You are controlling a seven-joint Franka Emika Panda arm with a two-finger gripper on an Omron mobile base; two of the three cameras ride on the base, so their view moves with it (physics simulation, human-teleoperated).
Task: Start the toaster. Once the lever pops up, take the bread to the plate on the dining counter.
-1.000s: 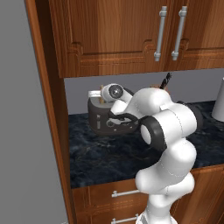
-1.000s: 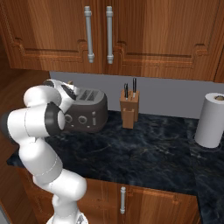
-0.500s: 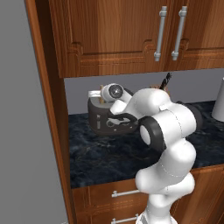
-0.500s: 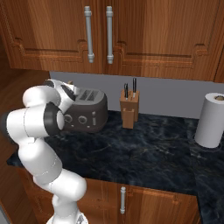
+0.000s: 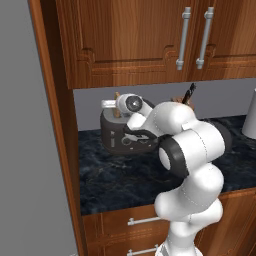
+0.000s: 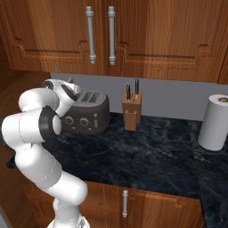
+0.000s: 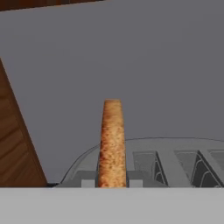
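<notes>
bread [image 7: 112,144]: standing edge-on in the end slot of the toaster [image 6: 89,116] (popped up, it seems) | change: arm shifted slightly over the last second, claw is open around the top of the bread | meaning: toasting looks done; lift-out to plate next

The bread [image 7: 112,144] stands in the toaster [image 6: 91,116], left of the knife block [image 6: 132,111].

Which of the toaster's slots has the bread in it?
The end slot nearest the wooden side panel: the bread stands upright in it, while the toaster's other slots are empty.
</notes>
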